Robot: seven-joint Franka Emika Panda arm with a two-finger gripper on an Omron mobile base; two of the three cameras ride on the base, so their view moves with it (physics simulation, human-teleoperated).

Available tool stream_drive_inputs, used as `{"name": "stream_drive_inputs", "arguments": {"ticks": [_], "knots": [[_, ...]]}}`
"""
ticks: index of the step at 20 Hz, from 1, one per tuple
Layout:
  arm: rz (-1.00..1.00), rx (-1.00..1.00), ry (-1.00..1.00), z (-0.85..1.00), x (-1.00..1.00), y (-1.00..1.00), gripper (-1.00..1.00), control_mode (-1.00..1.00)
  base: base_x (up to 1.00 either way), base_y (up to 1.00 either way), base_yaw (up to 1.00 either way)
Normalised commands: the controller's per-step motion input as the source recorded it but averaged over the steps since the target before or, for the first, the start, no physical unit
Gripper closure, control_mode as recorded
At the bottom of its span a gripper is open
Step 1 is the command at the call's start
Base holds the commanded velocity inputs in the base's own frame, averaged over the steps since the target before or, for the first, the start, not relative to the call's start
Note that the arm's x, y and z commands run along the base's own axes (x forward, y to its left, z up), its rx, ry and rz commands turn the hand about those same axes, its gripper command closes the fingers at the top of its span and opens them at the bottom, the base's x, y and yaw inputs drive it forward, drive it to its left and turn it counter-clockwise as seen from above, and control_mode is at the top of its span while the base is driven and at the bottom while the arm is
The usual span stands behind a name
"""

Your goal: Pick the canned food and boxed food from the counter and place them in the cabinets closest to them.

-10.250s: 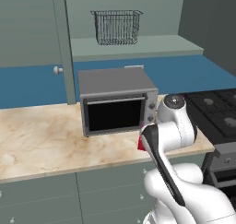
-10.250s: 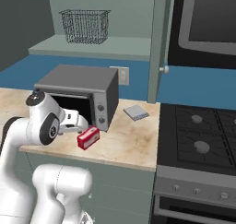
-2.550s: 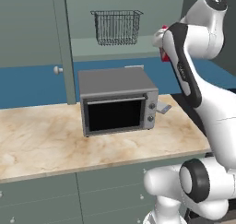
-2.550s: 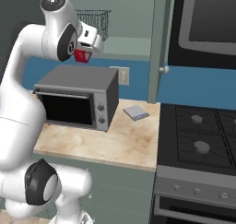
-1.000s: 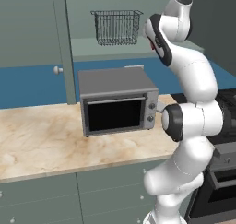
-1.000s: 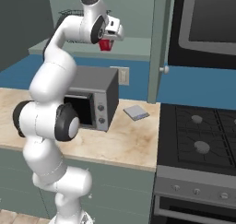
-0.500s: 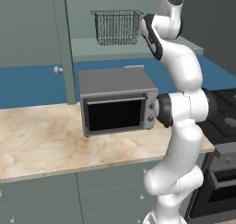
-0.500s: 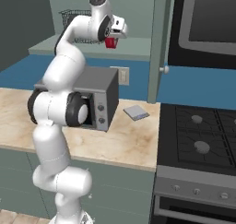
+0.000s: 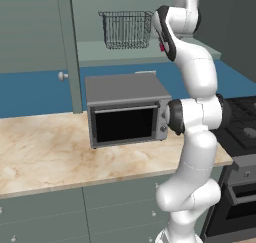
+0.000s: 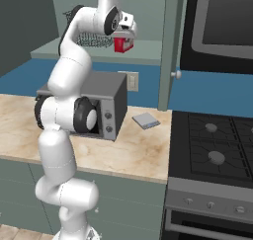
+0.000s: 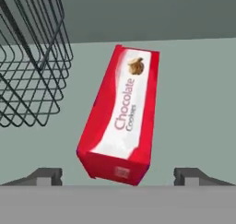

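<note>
On cabinet shelf (image 11: 193, 80): boxed food (image 11: 120, 114), near end in full view; end effector (image 11: 118, 176) open, fingertips apart.

glossy red cardboard box (image 11: 120, 115); thin metal wire basket (image 11: 28, 57); matt shelf (image 11: 193, 98).

The open cabinet's shelf (image 10: 148, 54) carries a wire basket (image 9: 126, 30) toward its left end and the red box (image 11: 120, 116) just right of it. The marble counter (image 9: 45, 152) bears a toaster oven (image 9: 125, 115), with a small grey pad (image 10: 146, 120) near the stove-side edge.
</note>
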Motion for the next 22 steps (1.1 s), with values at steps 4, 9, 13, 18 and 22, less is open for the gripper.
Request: {"name": "stream_drive_inputs", "arguments": {"ticks": [4, 9, 13, 18, 22], "knots": [[0.03, -0.01, 0.03, 0.01, -0.66, 0.0, -1.0, -1.0, 0.0, 0.0, 0.0], [0.06, -0.02, -0.01, -0.06, -0.98, 0.0, -1.0, -1.0, 0.0, 0.0, 0.0], [0.07, -0.01, -0.08, -0.44, -1.0, 0.02, -1.0, -1.0, 0.0, 0.0, 0.0], [0.05, 0.0, -0.15, -0.57, -1.0, 0.06, -1.0, -1.0, 0.0, 0.0, 0.0], [0.0, 0.0, -0.35, -0.09, -0.97, -0.09, -1.0, -1.0, 0.0, 0.0, 0.0]]}}
